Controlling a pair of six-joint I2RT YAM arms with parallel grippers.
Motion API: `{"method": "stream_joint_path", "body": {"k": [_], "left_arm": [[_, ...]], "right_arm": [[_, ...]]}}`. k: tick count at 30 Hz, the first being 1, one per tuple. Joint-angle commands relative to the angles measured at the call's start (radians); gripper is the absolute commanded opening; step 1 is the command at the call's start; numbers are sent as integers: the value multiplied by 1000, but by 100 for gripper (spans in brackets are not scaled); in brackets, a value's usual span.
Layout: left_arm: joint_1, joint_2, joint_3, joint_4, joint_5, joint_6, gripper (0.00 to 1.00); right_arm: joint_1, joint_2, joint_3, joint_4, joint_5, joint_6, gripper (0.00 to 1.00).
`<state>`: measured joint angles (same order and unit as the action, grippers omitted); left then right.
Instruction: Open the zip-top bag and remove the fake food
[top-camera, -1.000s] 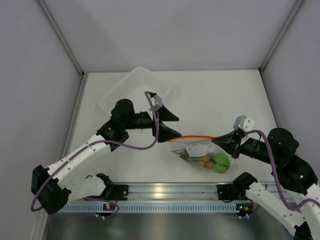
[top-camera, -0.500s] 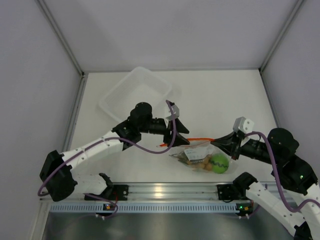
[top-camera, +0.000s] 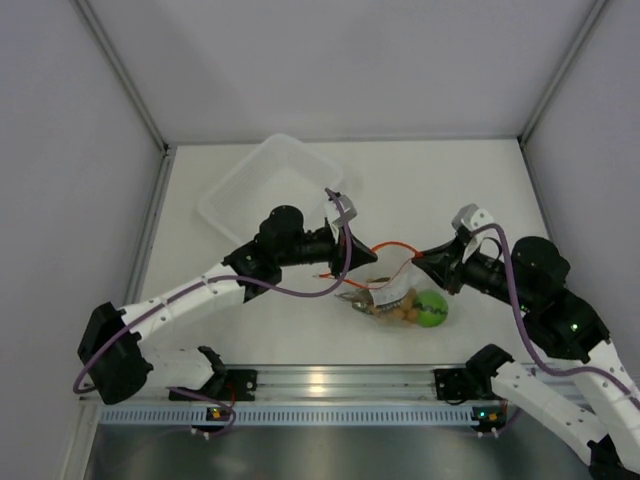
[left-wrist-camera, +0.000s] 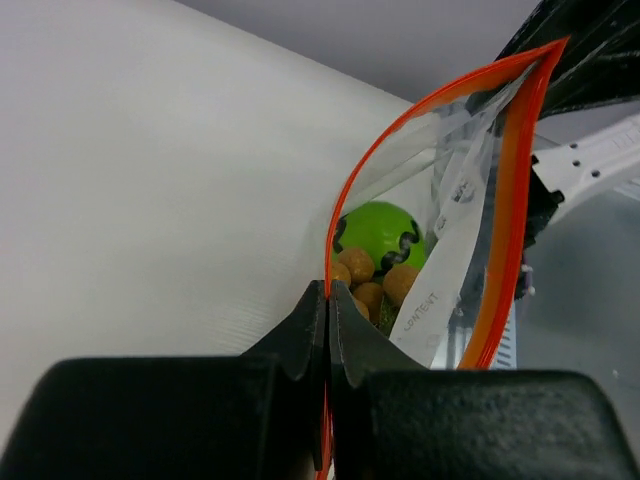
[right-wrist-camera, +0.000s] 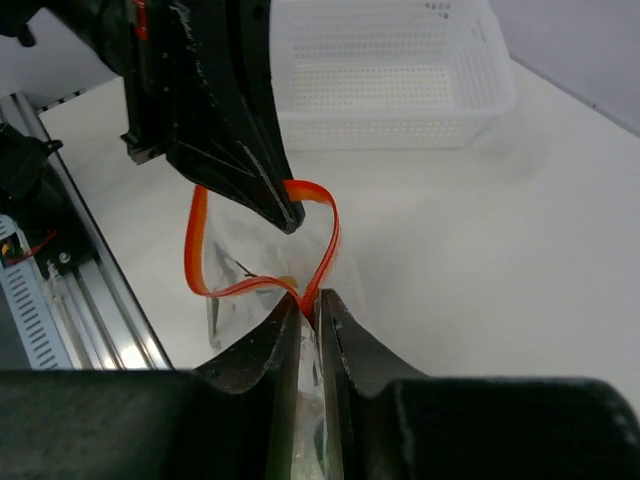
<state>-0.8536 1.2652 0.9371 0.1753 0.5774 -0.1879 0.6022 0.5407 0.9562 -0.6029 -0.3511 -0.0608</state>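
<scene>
The zip-top bag hangs between both grippers, its red-orange zip strip spread into an open loop. My left gripper is shut on the back side of the strip, also seen from the right wrist. My right gripper pinches the strip's far end, its jaws a narrow slit apart with plastic between them. The fake food lies inside the bag: a green ball with dark marks and a cluster of tan balls. From the top view the green ball sags lowest.
A clear rectangular tray sits behind the left arm at the back left, also visible in the right wrist view. The aluminium rail runs along the near edge. Grey walls enclose the white table.
My left gripper went from open to shut on the zip strip. The right gripper moved left and back, and the strip bowed into an open loop. The bag shifted slightly left.
</scene>
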Motion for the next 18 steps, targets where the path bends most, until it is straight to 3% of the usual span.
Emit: {"method": "stream_joint_path", "body": {"k": [1,7,12,18], "left_arm": [[-2,-55,20,43,-204,-111,0],[-2,-58,25,46,-468,-312,0],[-2,-14,37,46,-567,-473,0],[-4,63,22,99,-668,-704,0]], "right_arm": [[10,80,21,147,132,108,16],[10,199,59,170,299,288,43],[10,208,10,209,504,533,47],[10,197,-152,328,517,751,46]]}}
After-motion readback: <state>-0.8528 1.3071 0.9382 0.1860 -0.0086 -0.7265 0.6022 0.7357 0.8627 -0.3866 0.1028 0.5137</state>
